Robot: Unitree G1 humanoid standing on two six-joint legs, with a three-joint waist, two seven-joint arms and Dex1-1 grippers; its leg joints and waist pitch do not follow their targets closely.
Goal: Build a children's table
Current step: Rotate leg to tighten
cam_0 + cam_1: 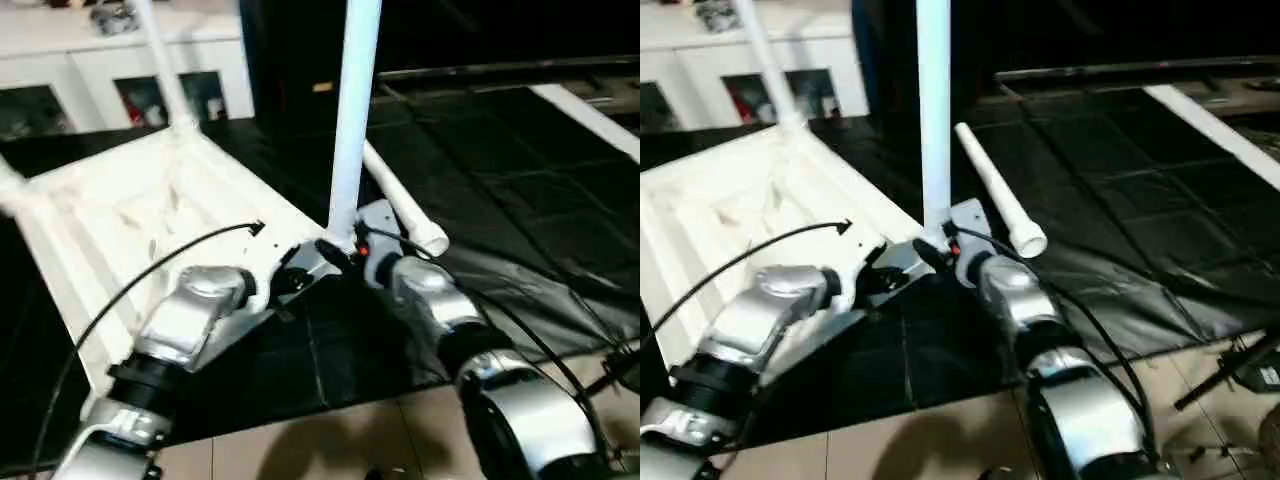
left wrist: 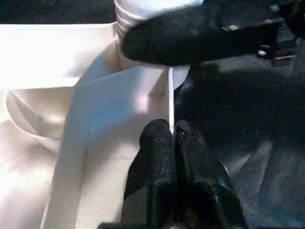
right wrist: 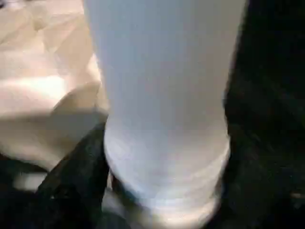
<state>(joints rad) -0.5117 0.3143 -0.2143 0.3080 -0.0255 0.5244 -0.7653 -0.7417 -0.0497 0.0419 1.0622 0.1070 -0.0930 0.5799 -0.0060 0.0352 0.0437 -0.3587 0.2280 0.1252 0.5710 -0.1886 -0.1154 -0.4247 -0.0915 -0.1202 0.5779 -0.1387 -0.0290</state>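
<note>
On the black mat, the white plastic rectangular tabletop (image 1: 130, 215) is lying underside up. Three white tapered tubular legs are showing: one standing vertical (image 1: 352, 120) at the near right corner, one upright (image 1: 160, 60) at the far corner, one lying loose (image 1: 998, 203), pointing near-right.

Seen from the left wrist, the left gripper (image 2: 172, 136) is pinching the tabletop's thin rim.

Seen from the right wrist, the right gripper (image 3: 157, 200) is clasping the vertical leg's base.

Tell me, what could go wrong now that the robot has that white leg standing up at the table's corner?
1. The upright leg is tall and the right claw grips only its base; if it isn't seated in the corner socket, it may tip.
2. The left claw pinches just the thin rim of the table top, so the top could slip or shift.
3. A loose leg lies right beside the work and could get knocked and roll.
</note>
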